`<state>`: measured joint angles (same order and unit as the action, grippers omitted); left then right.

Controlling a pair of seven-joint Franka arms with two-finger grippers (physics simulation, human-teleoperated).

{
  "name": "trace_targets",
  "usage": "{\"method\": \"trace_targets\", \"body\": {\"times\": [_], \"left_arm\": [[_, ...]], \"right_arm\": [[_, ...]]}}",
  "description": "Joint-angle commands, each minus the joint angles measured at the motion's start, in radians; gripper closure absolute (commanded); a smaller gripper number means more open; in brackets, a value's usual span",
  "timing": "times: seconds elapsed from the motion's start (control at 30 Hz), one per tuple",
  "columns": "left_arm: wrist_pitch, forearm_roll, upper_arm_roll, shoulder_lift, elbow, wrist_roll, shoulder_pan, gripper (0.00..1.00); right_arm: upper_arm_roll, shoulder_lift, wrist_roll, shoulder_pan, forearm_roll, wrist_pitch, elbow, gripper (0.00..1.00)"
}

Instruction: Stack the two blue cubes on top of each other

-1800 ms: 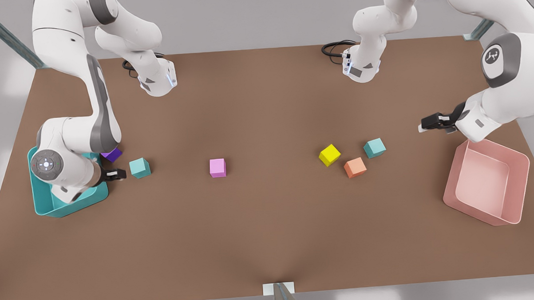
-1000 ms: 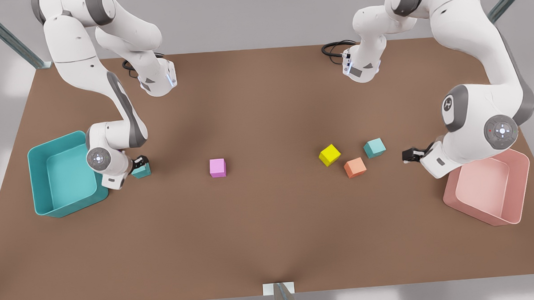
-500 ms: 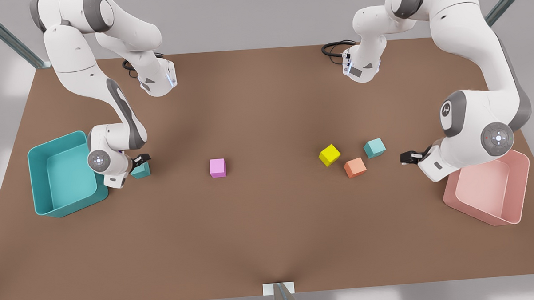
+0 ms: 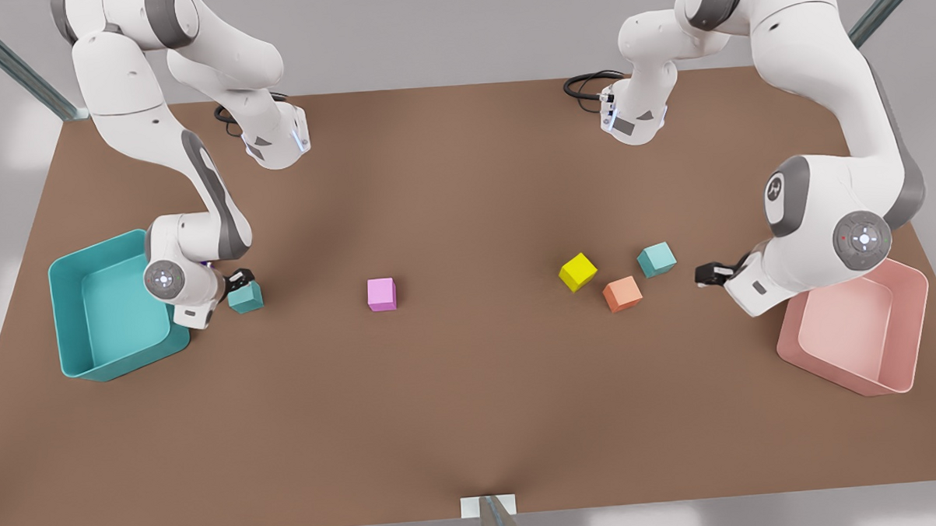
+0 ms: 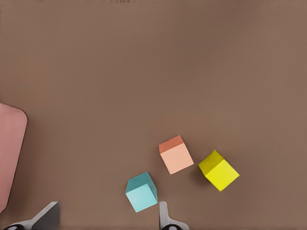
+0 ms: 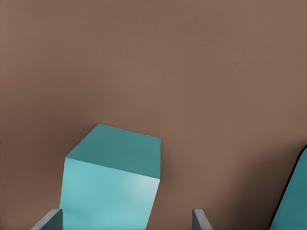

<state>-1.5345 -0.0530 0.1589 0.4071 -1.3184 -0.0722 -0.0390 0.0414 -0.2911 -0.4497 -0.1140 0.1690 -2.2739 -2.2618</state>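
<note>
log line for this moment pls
right gripper: open, at blue cube by teal bin | left gripper: open, near second blue cube | unstacked

I work in a simulated lab test cell: a bare brown table (image 4: 472, 387) under my end effectors, plain grey walls beyond, metal frame struts (image 4: 9, 65) at the far corners, coloured sorting bins (image 4: 859, 327) beside me.
</note>
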Motion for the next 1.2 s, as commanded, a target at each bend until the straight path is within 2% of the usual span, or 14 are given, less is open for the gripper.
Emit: {"method": "trace_targets", "body": {"times": [0.0, 0.73, 0.8, 0.83, 0.87, 0.9, 1.0, 1.07, 1.1, 1.17], "left_arm": [[-0.012, -0.002, -0.001, 0.001, -0.002, 0.006, -0.007, 0.0], [-0.029, -0.002, -0.002, 0.018, -0.004, 0.04, -0.015, 0.0], [-0.029, -0.002, -0.002, 0.018, -0.004, 0.04, -0.019, 0.0], [-0.029, -0.002, -0.002, 0.018, -0.004, 0.04, -0.019, 0.0], [-0.029, -0.002, -0.002, 0.018, -0.004, 0.04, -0.019, 0.0], [-0.027, -0.002, -0.002, 0.018, -0.004, 0.04, -0.019, 0.0], [-0.029, -0.002, -0.002, 0.018, -0.004, 0.04, -0.019, 0.0], [-0.029, -0.002, -0.002, 0.018, -0.004, 0.04, -0.021, 0.0], [-0.029, -0.002, -0.002, 0.018, -0.004, 0.04, -0.019, 0.0], [-0.029, -0.002, -0.002, 0.018, -0.004, 0.04, -0.019, 0.0]], "right_arm": [[0.0, -0.002, -0.009, 0.001, -0.02, 0.013, 0.001, 0.0], [0.0, -0.096, 0.051, -0.009, -0.074, -0.085, -0.007, 0.0], [-0.002, -0.088, 0.059, -0.01, -0.082, -0.076, -0.007, 0.25], [-0.002, -0.088, 0.06, -0.01, -0.083, -0.076, -0.007, 0.33], [-0.002, -0.086, 0.072, -0.01, -0.083, -0.075, -0.007, 0.36], [0.0, -0.085, 0.072, -0.01, -0.083, -0.073, -0.007, 0.46], [0.0, -0.059, 0.072, -0.009, -0.086, -0.035, -0.007, 0.57], [0.012, 0.027, 0.072, 0.007, -0.088, 0.082, 0.008, 0.62], [0.026, 0.076, 0.069, 0.013, -0.109, 0.187, 0.059, 0.65], [0.126, 0.082, 0.069, 0.039, -0.174, 0.503, 0.345, 0.68]]}}
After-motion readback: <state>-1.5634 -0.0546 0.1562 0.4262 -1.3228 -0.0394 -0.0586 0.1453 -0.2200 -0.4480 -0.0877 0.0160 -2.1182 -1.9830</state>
